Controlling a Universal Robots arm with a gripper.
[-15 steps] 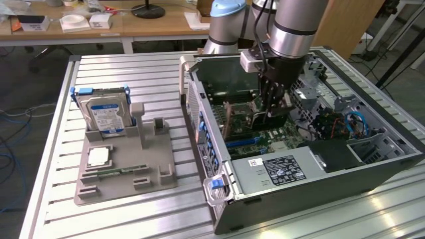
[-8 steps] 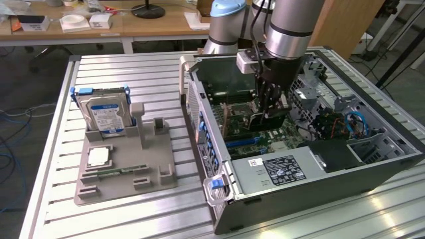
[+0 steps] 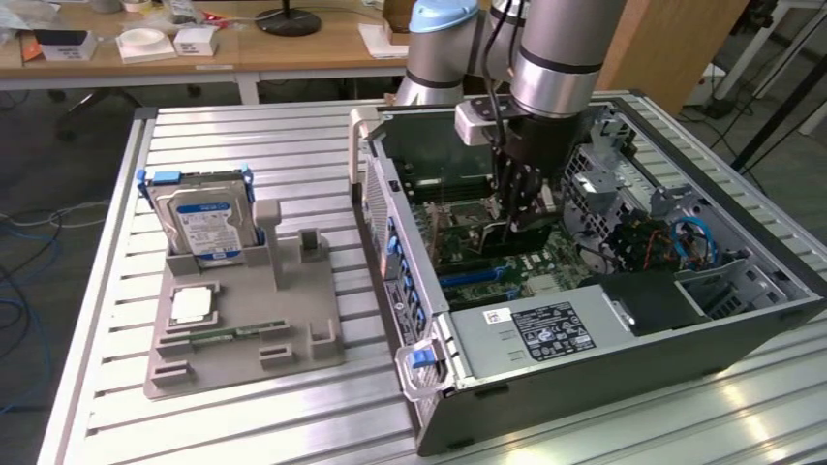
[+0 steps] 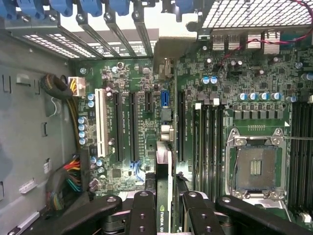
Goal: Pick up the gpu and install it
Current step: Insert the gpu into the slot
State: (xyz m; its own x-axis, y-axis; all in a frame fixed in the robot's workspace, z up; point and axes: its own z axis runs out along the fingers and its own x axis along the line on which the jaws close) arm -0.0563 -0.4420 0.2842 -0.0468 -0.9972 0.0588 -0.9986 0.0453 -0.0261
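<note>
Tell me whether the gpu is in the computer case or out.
In: the gripper holds the gpu on edge over the motherboard.

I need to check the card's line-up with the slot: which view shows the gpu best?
The wrist view: the gpu runs edge-on from the gripper over the motherboard slots. In the exterior view the gripper hides most of it inside the computer case.

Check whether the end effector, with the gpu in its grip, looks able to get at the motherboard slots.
Probably yes. The end effector holds the gpu edge-on inside the open case, right above the motherboard slots, with nothing visible between the card and the board.
</note>
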